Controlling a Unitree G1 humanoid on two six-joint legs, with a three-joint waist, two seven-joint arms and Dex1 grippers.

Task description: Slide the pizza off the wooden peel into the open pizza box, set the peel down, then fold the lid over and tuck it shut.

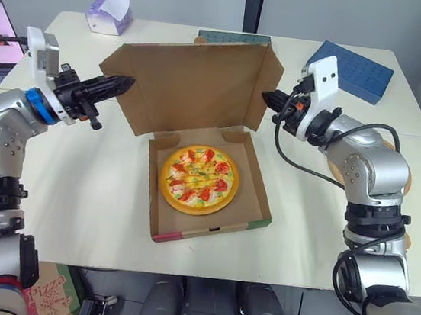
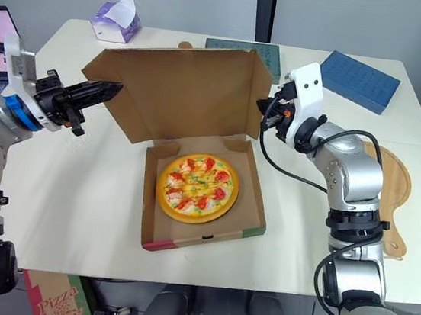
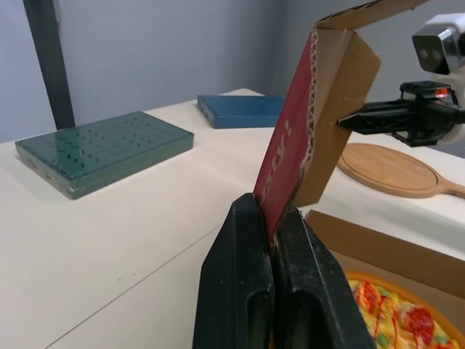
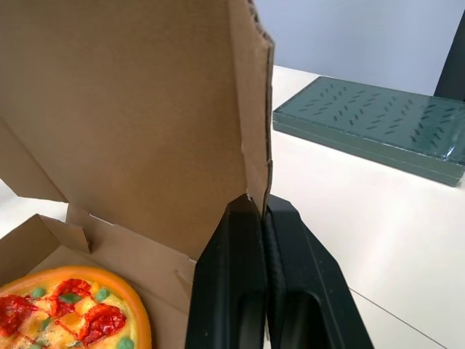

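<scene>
My left gripper (image 3: 270,218) is clamped on one side edge of the lid (image 1: 197,79), and my right gripper (image 4: 263,211) pinches the opposite edge. The lid stands upright behind the pizza (image 1: 199,179) in the pizza box (image 1: 262,210), with the peel (image 2: 391,187) lying on the table (image 1: 91,189). I'd lower both wrists forward together, evenly matched, so the flaps tuck inside the walls.

My rig's arms are silver-grey shells with black joints. The left arm (image 1: 4,121) has a blue ring (image 1: 38,106) right behind the jaws, and the right arm (image 1: 364,157) has a loose black cable (image 1: 302,165) looping off it. A white camera block (image 1: 324,75) sits behind each pair of glossy black jaws.
</scene>
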